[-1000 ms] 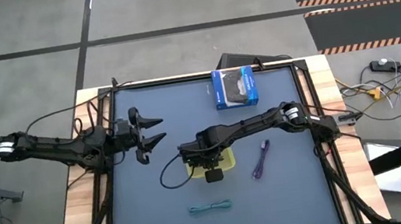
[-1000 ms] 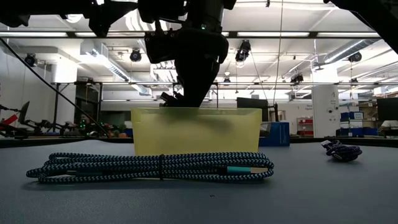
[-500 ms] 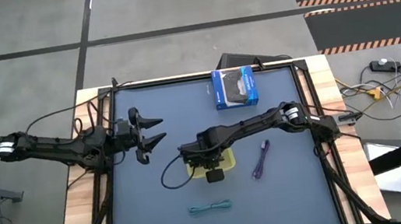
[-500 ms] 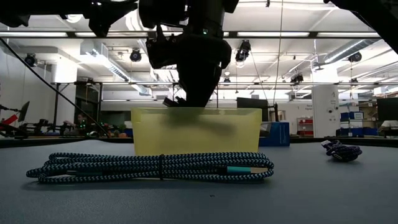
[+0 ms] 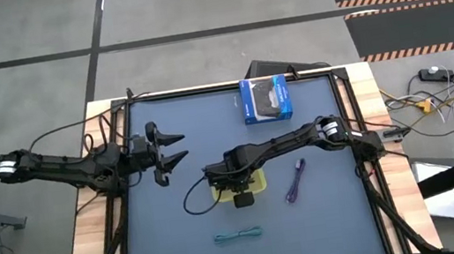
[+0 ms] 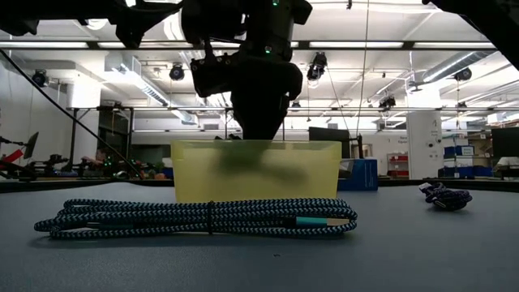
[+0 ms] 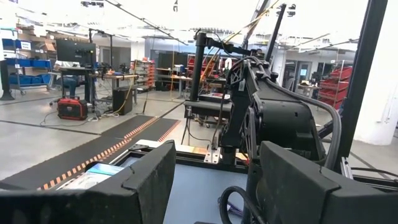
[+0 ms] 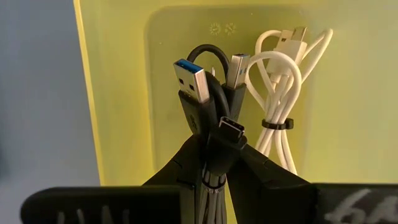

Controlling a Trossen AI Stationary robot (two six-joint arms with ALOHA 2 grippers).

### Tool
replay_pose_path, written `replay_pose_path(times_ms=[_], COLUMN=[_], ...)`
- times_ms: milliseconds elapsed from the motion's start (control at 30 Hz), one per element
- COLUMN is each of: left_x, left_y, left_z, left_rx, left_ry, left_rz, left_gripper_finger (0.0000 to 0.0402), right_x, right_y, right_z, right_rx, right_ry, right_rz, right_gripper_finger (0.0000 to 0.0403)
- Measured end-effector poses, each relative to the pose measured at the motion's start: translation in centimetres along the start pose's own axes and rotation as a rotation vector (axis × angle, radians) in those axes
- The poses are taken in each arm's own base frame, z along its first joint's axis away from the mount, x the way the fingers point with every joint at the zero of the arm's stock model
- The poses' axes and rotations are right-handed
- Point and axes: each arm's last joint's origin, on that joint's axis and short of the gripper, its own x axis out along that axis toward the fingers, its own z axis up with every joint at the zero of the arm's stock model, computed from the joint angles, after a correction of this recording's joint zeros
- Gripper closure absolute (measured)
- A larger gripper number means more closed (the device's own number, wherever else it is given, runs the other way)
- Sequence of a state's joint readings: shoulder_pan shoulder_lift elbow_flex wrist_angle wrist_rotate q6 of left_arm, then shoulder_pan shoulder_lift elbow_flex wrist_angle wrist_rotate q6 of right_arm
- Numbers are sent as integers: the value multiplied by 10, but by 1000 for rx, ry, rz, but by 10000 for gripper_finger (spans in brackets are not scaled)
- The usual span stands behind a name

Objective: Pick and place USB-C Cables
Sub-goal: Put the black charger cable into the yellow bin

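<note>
Right over the yellow bin (image 8: 118, 93): right gripper (image 8: 214, 165) clamped on the black cable (image 8: 208, 118), plugs sticking up, white cable (image 8: 280, 99) lying in the bin just beside it. Teal cable near, on the counter (image 5: 180, 169); purple cable further off. Left gripper (image 5: 178, 148) spread wide, holding nothing, well apart.

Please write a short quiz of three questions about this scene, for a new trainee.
1. True or false: the right gripper holds the black cable above the yellow bin.
2. Which cable already lies in the bin? A) purple B) white C) teal
3. Fill in: the teal cable lies on the ____, outside the bin.

Key: 1 true; 2 B, the white cable; 3 table.
</note>
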State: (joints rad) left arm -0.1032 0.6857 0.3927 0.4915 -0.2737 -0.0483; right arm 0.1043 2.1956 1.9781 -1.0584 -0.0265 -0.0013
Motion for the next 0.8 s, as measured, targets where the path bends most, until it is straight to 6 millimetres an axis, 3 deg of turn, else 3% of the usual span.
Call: replay_pose_path(times_ms=[800], left_x=[0], left_y=[0], left_z=[0], left_rx=[0], left_ry=[0], left_rz=[0], left_gripper_finger=[182], right_x=[8], right_y=[0], right_z=[0], right_rx=[-3], right_ry=[-25], right_rz=[8], right_gripper_finger=[360])
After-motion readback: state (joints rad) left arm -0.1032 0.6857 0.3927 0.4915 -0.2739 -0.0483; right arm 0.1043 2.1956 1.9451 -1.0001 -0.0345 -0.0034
